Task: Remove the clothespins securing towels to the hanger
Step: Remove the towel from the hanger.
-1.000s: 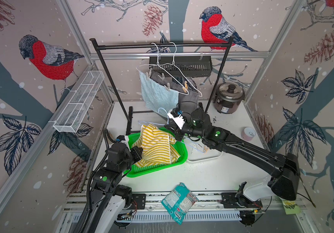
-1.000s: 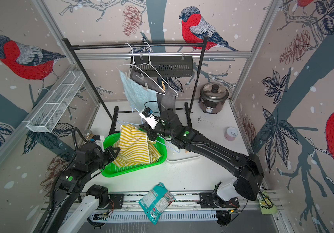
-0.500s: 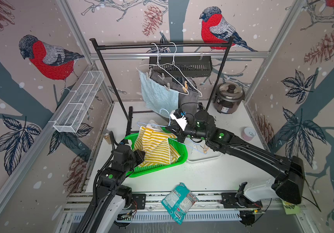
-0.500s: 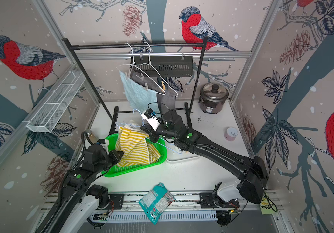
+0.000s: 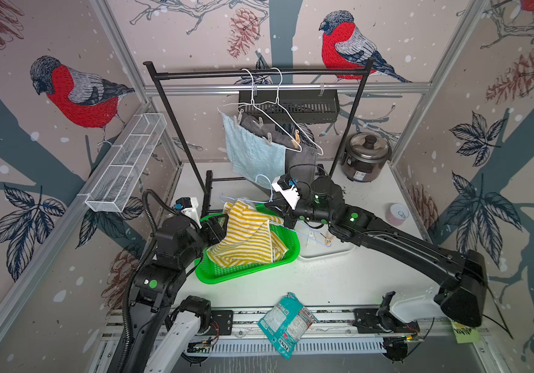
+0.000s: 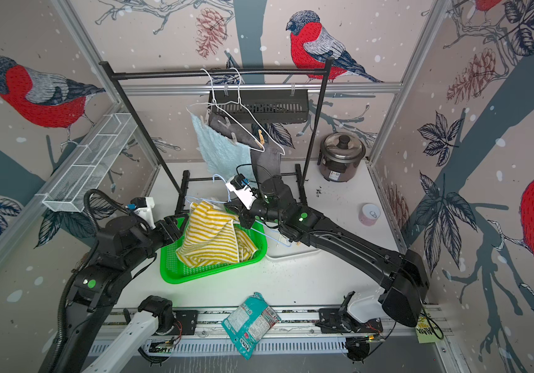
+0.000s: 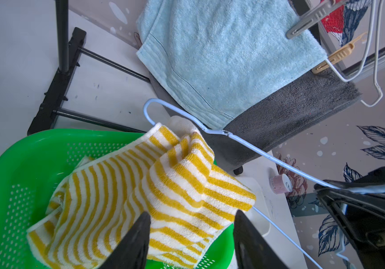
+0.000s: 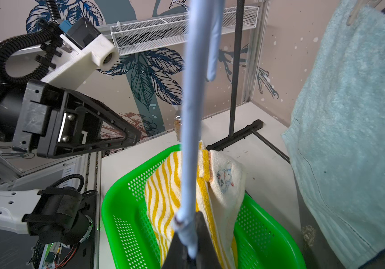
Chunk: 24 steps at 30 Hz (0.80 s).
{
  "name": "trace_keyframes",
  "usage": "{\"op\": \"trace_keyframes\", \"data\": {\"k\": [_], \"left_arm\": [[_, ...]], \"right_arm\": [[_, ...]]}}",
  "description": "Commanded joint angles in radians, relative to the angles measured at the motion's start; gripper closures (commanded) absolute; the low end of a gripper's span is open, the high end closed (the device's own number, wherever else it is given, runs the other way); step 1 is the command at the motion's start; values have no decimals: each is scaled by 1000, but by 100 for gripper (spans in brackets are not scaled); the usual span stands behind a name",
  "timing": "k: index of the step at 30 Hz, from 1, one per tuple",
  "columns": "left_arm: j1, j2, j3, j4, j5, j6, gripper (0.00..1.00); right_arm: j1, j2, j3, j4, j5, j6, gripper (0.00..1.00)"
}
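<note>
Clothespins (image 5: 296,142) hold the blue towel (image 5: 252,155) and grey towel (image 5: 301,161) hanging from the black rack (image 5: 252,73), at the back of a white table (image 5: 339,277) walled in by bullfinch wallpaper (image 5: 75,93). The striped towel (image 5: 246,239) lies heaped in a green basket (image 5: 246,276). The left gripper (image 7: 191,216) is beside it with jaws apart, and the right gripper (image 8: 189,223) is clamped on a blue hanger (image 8: 191,116).

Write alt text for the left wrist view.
The open left tool hovers over a yellow-striped towel in a green basket; a light blue hanger runs past it. Behind hang a light blue towel and a dark grey towel, pegged by a grey clothespin and a tan clothespin.
</note>
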Motion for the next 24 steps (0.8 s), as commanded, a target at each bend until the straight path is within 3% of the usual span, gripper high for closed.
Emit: {"op": "trace_keyframes", "data": {"k": [1,6,15,24], "left_arm": [[0,24,-46,123,130,19,40],[0,54,-95,176,105,42,38],[-1,71,-97,190,14,86,22],[1,130,-108,224,21,124,28]], "right_arm": [[1,1,7,38,-9,2,100],[2,1,10,42,-13,11,100],[1,5,15,46,-27,14,100],[1,1,13,58,-43,26,100]]}}
